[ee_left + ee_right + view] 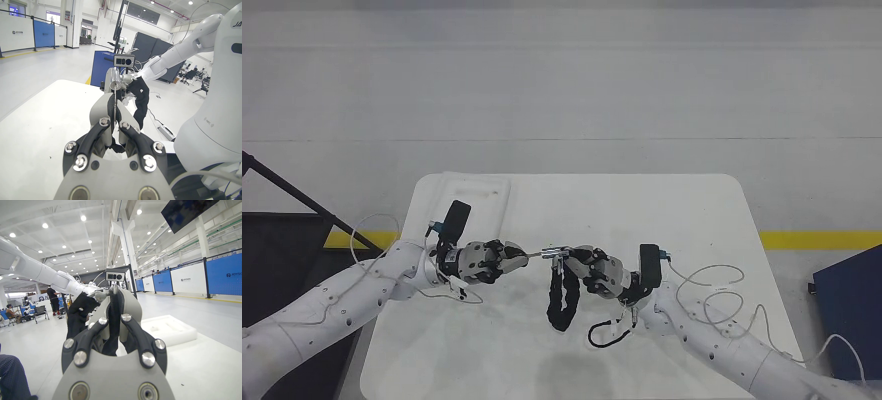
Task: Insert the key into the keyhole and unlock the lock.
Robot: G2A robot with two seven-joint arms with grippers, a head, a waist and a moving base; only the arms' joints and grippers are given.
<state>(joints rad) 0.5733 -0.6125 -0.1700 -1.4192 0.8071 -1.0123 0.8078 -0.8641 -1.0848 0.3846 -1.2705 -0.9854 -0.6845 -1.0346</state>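
Steel, thin and seen edge-on: the key is pinched between the closed-down fingers of the left gripper, its blade running straight out from the pads. The tip meets the keyhole in the round face of the chrome lock, and both are held up in the air above the table. The right gripper comes in from the opposite side, its jaws closed tight on a black fabric strap right behind the body of the lock. The strap hangs from the lock and droops toward the white table.

By the look of it, insertion is the step in hand. The top view shows a stretch of blade bare between the two grippers, so the key is at most partly in. The next move likely calls for a straight push along the blade's own line while the right arm braces the lock, then a twist of the left wrist. Any tilt between blade and slot would probably jam it.

How deep the tip sits cannot be made out. The key's bow is buried between the pads, though most of the lock body shows past the right gripper's fingers. A white foam tray lies at the far corner of the table, well apart from both grippers.
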